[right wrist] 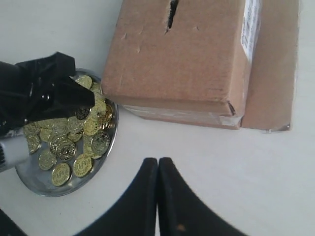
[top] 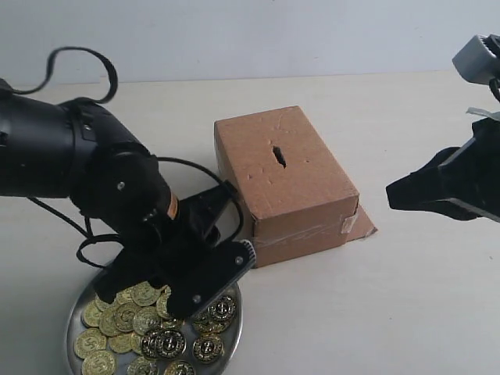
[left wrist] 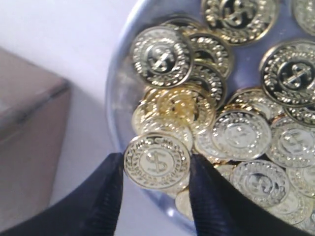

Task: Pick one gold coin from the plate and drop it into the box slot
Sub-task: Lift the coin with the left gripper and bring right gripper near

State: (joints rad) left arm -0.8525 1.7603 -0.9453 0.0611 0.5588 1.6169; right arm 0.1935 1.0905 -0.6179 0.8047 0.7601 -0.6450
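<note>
The left gripper [left wrist: 156,159] holds one gold coin [left wrist: 156,162] between its two black fingers [left wrist: 106,196]. One finger touches the coin on each side, at its edge. The coin has a dollar sign in the middle and a ring of leaves around it. It sits just over the far edge of the plate [left wrist: 115,98].

Under it and beside it lie many more coins [top: 133,324]. They are piled up, and some lie on top of others. The plate is round and shiny, and its low rim shows along one side. In the exterior view the left arm bends down over the plate and hides part of the pile.

The box [top: 289,183] stands on the table [top: 391,312], just beside the plate. I cannot tell if the two touch. The box is brown and has small dents on top. The slot [top: 279,156] is a short dark cut in the top, near the middle. It has rough edges. Clear tape [top: 305,233] runs along the lower side of the box, and a small flap [top: 362,224] sticks out at the bottom corner.

The right gripper [right wrist: 157,196] is pressed closed, finger against finger, with nothing in it. It hangs over the bare table on the other side of the box, well apart from the plate.
</note>
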